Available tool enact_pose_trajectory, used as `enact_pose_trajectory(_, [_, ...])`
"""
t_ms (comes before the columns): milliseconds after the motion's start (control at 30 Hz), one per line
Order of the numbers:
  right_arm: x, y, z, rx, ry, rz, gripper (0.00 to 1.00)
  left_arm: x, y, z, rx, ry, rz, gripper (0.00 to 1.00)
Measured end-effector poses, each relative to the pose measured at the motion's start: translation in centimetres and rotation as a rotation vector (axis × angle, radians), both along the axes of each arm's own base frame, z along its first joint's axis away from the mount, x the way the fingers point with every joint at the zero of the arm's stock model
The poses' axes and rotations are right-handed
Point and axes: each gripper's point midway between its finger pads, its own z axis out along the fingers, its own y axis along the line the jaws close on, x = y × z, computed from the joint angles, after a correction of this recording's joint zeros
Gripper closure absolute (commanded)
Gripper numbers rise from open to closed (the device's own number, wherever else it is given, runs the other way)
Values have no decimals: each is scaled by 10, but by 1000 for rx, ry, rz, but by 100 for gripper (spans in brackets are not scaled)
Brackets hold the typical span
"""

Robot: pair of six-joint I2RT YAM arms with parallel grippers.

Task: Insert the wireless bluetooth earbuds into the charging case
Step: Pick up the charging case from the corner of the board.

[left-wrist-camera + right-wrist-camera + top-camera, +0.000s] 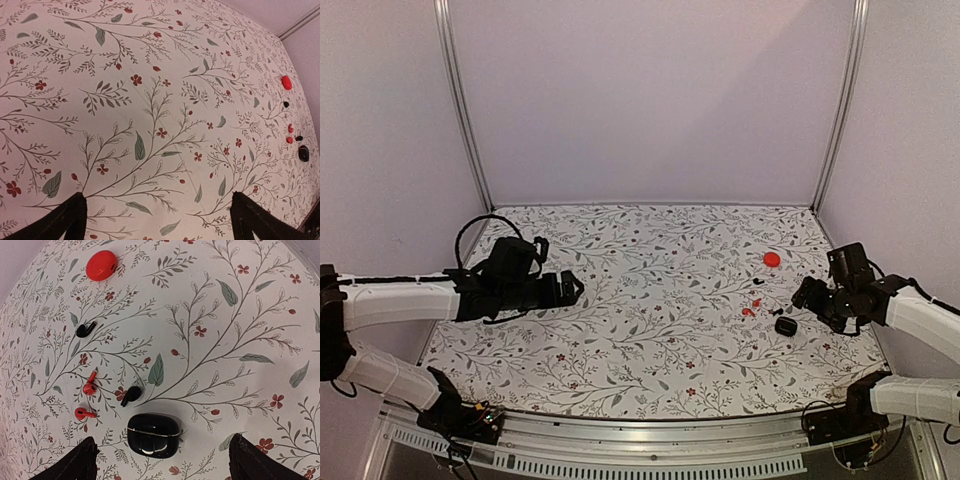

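my left gripper [157, 196] and right gripper [163, 440] both gape wide, empty; two tiny glossy red plastic earbuds [90, 388] lie on floral tablecloth [235, 350] near closed glossy black pebble-shaped case [153, 435].

Four tiny earbuds lie loose on the flowery worktop [235, 340], and none sits in a case. Two are bright red and lie close together. The upper red earbud [90, 385] points its stem up, and the lower red earbud [84, 413] points its stem sideways. The near black earbud [131, 395] lies just beside the shiny black case [153, 434], which is shut. The far black earbud [86, 330] lies nearer the round red case [101, 265].
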Motion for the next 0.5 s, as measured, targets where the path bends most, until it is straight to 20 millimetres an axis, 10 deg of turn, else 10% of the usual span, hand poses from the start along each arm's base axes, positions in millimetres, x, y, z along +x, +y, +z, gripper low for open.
enact_pose_trajectory(500, [-23, -1, -53, -61, 169, -60, 18, -2, -23, -10, 31, 19, -16, 0])
